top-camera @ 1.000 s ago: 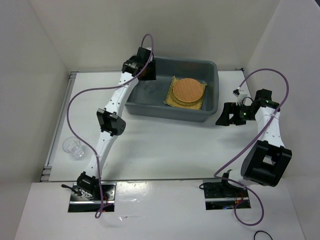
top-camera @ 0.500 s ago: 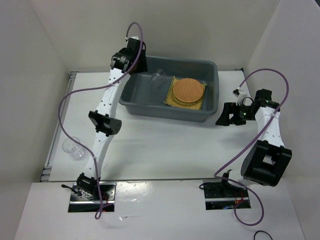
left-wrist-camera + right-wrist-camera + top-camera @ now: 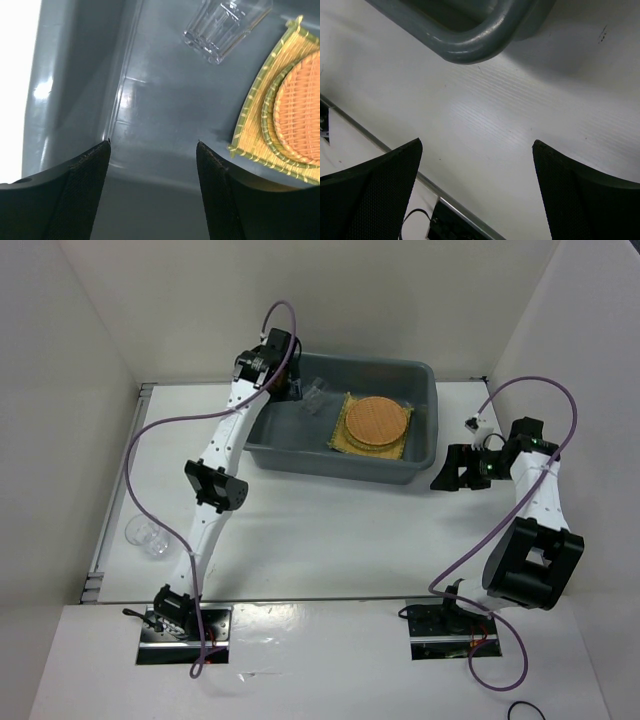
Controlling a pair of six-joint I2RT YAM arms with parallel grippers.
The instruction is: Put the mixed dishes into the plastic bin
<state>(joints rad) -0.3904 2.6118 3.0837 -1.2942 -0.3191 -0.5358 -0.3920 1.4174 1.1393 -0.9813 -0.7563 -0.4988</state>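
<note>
Left fingers [image 3: 87, 172]: spread wide, nothing between them; poised over the left end of the plastic bin [image 3: 421, 454], inside its rim, above bare grey floor where floor meets the left wall.
Right fingers [image 3: 387, 182]: spread wide, empty; well above the bare bench [image 3: 330, 540], just beside the bin's right end, well apart from every dish.
Plastic bin: grey-blue tub across the far middle of the bench, long side facing the arms; one rounded rim corner at the top of the right wrist view.
Bamboo mat [image 3: 254, 117]: square, yellow with a green-striped edge; flat on the bin floor, right of middle.
Straw-coloured disc [image 3: 269, 122]: on the mat, only a narrow ring of it visible around the disc above.
Orange-brown disc [image 3: 378, 420]: top of the stack, centred on the straw-coloured one, flat.
Glass cup in the bin [image 3: 220, 27]: clear, apparently on its side on the bin floor, toward the far wall, just left of the mat; contact with the mat impossible to tell.
Glass cup on the bench [image 3: 148, 535]: clear, outside the bin, near the bench's left edge, well apart from both arms' fingers.
Purple cables [image 3: 165, 422]: one looping along each arm from base to wrist.
</note>
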